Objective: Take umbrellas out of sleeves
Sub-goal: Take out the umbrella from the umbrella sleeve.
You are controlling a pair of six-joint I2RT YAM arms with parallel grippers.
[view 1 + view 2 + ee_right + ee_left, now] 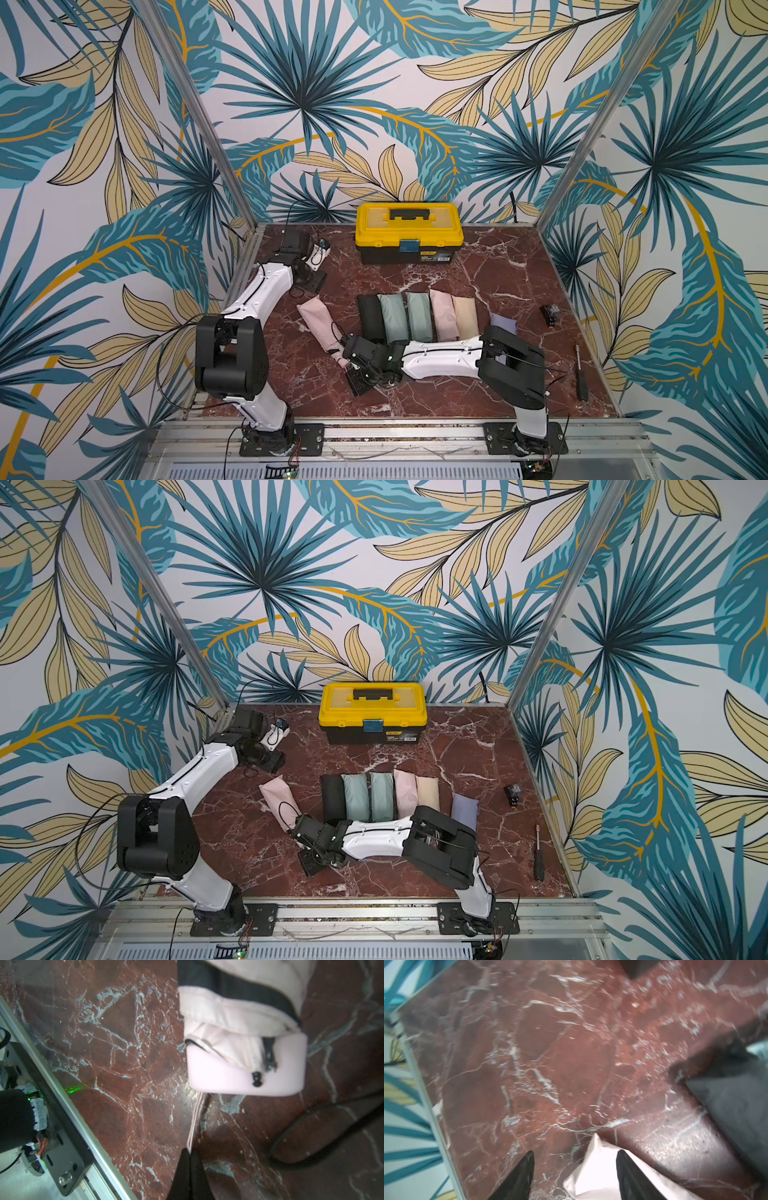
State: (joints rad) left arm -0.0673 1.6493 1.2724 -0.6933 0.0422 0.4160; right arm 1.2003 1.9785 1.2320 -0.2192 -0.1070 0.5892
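Left arm: bending high at the elbow, reaching to the table's far left. Left gripper: fingers standing spread, nothing between them. Right arm: lying low before the sleeved row. Right gripper: fingers pressing together, pinching the wrist loop of the pink umbrella, which is lying diagonally left of that row.

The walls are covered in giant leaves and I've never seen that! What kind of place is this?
Probably a robot practice booth, not a real room. Two robot arms are bolted to a metal rail at the edge of a marble-look table, and leaf-print panels wall it in closely.
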